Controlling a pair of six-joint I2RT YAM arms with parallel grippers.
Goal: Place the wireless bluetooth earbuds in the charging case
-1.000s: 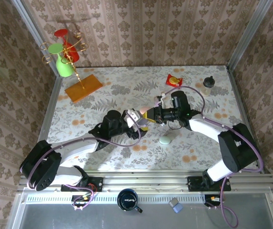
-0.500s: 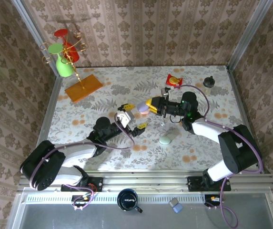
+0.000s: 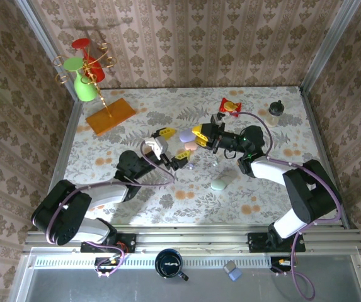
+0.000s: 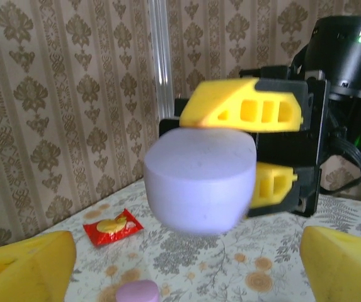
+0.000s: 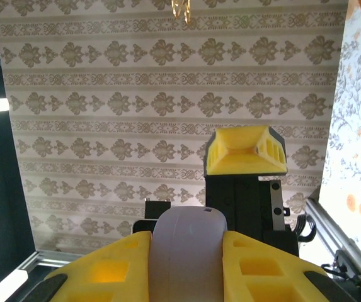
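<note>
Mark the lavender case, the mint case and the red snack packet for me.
lavender case [image 4: 199, 182], left wrist view, middle of its rounded side.
mint case [image 3: 218, 185], top external view, centre of its top.
red snack packet [image 3: 230, 106], top external view, middle of the wrapper.

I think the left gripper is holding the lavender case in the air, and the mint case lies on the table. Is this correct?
Not quite. The right gripper holds the lavender case in the air, as the left wrist view shows; the left gripper is open. The mint case does lie on the table.
</note>
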